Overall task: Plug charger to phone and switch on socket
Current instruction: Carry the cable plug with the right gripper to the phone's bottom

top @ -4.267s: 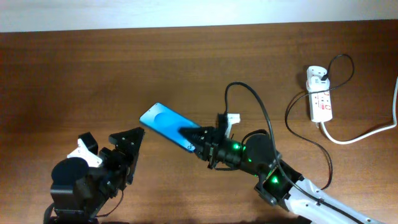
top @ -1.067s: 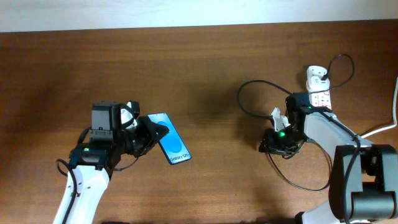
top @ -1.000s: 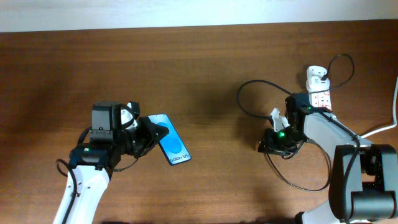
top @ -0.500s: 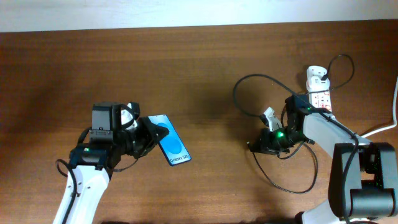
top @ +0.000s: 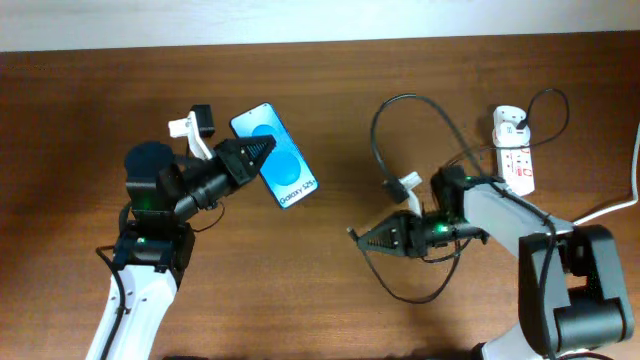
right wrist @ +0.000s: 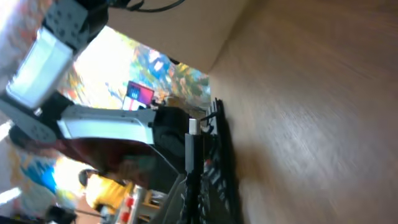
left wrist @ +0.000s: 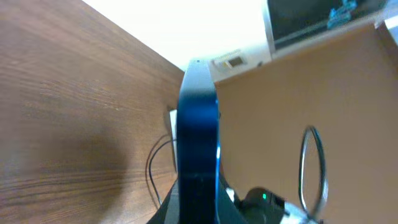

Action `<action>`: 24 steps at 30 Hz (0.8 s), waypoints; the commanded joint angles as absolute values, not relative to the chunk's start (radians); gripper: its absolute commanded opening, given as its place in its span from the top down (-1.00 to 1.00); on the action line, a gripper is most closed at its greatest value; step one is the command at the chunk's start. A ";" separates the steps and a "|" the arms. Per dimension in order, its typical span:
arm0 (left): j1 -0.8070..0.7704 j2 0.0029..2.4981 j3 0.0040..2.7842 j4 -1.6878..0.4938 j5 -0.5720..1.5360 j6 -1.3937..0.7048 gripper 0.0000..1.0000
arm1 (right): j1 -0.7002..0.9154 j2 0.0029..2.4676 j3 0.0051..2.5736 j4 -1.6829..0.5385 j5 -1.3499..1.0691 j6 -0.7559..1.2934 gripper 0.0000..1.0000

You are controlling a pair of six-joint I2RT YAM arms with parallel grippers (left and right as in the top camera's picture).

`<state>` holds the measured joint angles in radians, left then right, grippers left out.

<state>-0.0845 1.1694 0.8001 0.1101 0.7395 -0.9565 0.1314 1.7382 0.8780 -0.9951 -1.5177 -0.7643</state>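
Brown wood-grain table (top: 330, 120); white band (top: 300, 18) beyond.

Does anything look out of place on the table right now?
Nothing spilled or damaged. The phone isn't lying flat: the left hand grips one long side, holding it tilted. The charger cable held by the right hand sprawls in loose loops.

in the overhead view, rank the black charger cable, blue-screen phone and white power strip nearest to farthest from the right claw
1. thin black charger cable: gripped in the right claw
2. slim blue-screen phone: leftward, in the left claw
3. white elongated power strip: far right
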 commanded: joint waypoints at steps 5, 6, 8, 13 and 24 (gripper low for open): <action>-0.081 1.163 0.818 0.123 0.649 -1.021 1.00 | 0.186 1.740 0.999 -0.725 -1.551 -0.637 0.91; -0.081 1.163 0.818 0.123 0.648 -1.021 1.00 | 0.186 1.740 1.009 -0.604 -1.538 -0.543 0.91; -0.076 1.163 0.818 0.123 0.648 -1.020 1.00 | 0.186 1.740 1.021 -0.199 -1.277 -0.082 0.92; 0.111 1.163 0.818 0.176 0.822 -0.990 1.00 | 0.191 1.740 1.122 0.213 -1.098 0.274 0.92; 0.162 1.282 0.818 0.343 1.252 -1.050 1.00 | 0.380 1.617 1.610 -0.951 -0.640 0.083 0.91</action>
<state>0.1570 1.2316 0.8001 0.2600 1.1236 -1.0264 0.3832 1.6939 1.5898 -0.9028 -0.6937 0.1108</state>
